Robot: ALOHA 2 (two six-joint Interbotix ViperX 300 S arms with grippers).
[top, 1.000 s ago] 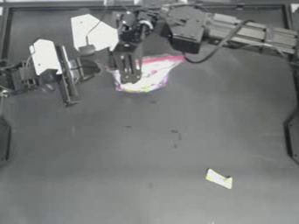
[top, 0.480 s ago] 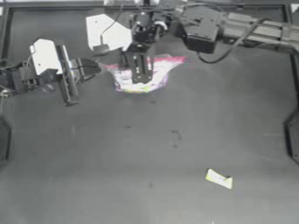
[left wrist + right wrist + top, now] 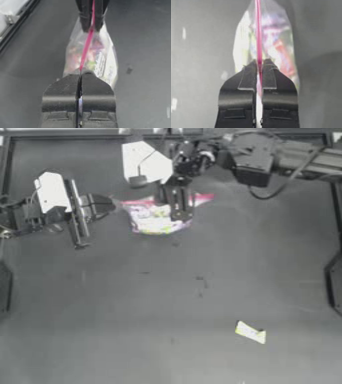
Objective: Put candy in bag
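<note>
The bag (image 3: 160,215) is a clear plastic zip bag with a pink-red strip along its rim and a jumble of multicoloured sweets showing through, sitting at the far middle of the table with the strip stretched out straight and the body hanging below it. In both wrist views the strip runs like a thin taut line, with the sweets bunched on either side of it (image 3: 90,57) (image 3: 268,37). The candy (image 3: 250,332) is a small flat pale-yellow wrapped rectangle lying slightly tilted on the table, well apart from the bag, over at the near right.
</note>
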